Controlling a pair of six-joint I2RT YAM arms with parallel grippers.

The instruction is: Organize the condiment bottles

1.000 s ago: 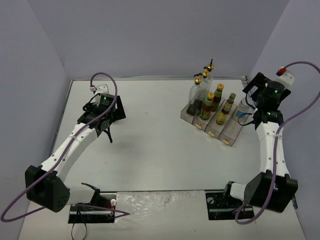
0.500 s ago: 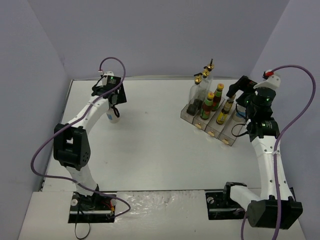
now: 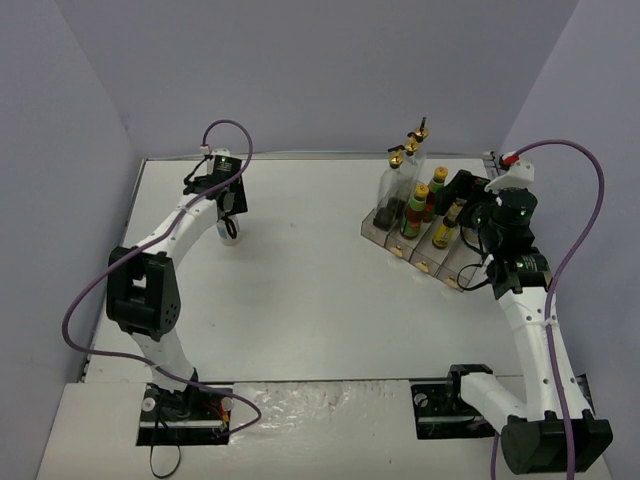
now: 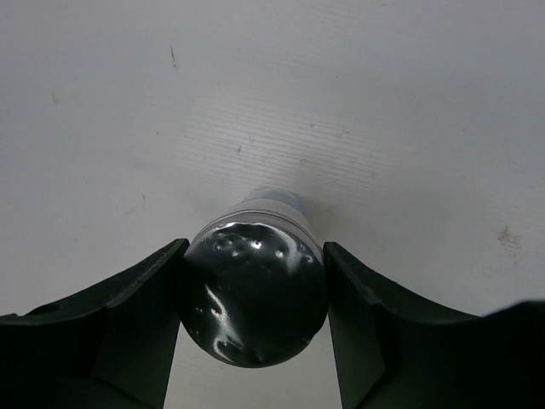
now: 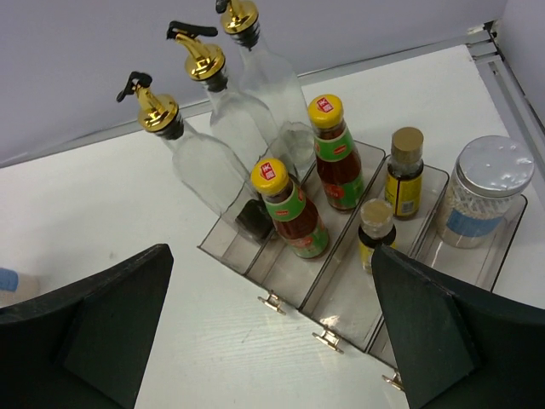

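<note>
My left fingers (image 4: pixel 140 294) pinch the silver-lidded shaker (image 4: pixel 255 294), which stands upright on the bench (image 4: pixel 383 102), well apart from the rack (image 5: pixel 341 311). My right fingers (image 5: pixel 94 324) hang spread above that rack. Next I should lift it straight and carry it to the end compartment beside the other shaker (image 5: pixel 487 192).

There are nine condiment bottles in all, of four kinds. I count three tall clear glass bottles with gold pourers (image 5: pixel 200 162) (image 5: pixel 232 115) (image 5: pixel 272 81). There are two red-sauce bottles with yellow caps (image 5: pixel 291 213) (image 5: pixel 337 158). There are two small dark bottles with yellow labels (image 5: pixel 404 179) (image 5: pixel 375 239). There are two silver-lidded shakers (image 5: pixel 484 192) (image 4: pixel 255 290). There is one clear plastic rack (image 5: pixel 345 294), and it has four compartments. Three small metal clasps (image 5: pixel 271 300) (image 5: pixel 328 339) (image 5: pixel 392 381) show at its front edge. Two robot arms (image 3: pixel 175 230) (image 3: pixel 530 320) are in view.
</note>
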